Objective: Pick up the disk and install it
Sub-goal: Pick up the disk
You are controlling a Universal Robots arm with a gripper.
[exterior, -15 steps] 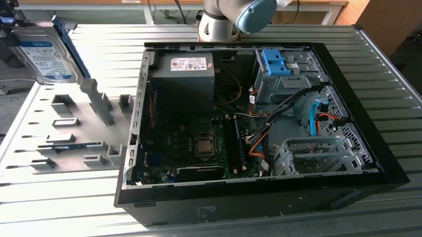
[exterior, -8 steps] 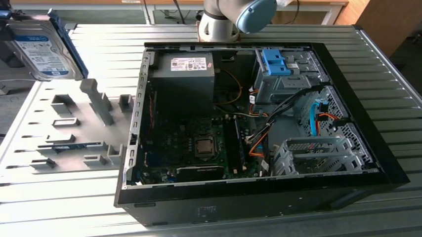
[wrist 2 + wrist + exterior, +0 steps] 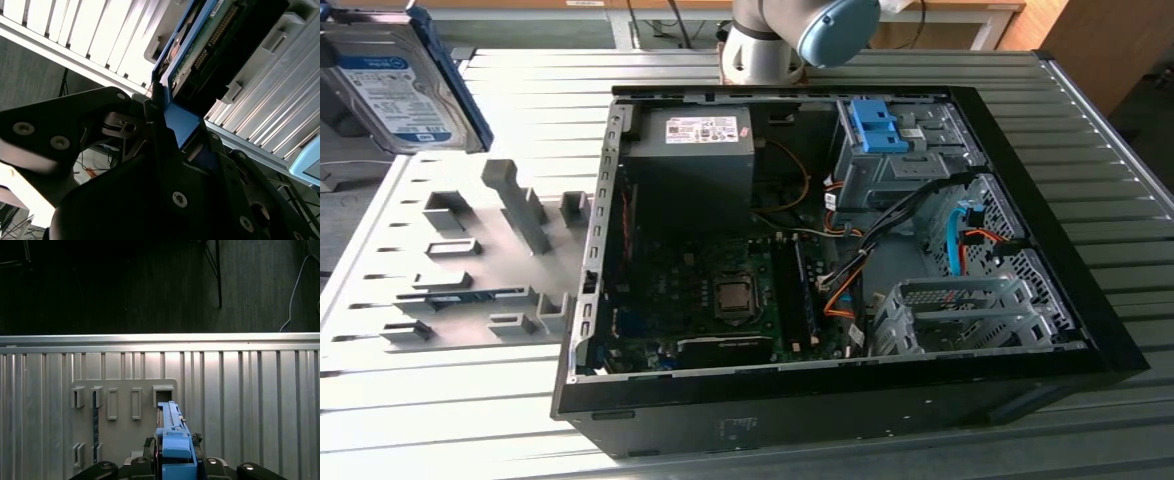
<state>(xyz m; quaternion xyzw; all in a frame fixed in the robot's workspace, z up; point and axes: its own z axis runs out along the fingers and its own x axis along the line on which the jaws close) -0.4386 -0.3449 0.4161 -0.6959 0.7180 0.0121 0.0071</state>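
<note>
Legend: you are holding the disk (image 3: pixel 390 90) lifted clear of the ribbed table (image 3: pixel 1081 150), at the exterior view's left, beside the grey fixture plate (image 3: pixel 454 270) and well apart from the open computer case (image 3: pixel 854 410). In both wrist views, your gripper (image 3: pixel 175 462) is clamping narrowly on the disk's blue frame.

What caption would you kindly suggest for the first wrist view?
Pincer holding the blue-framed disk edge-on over the grey slotted holder plate.
</note>
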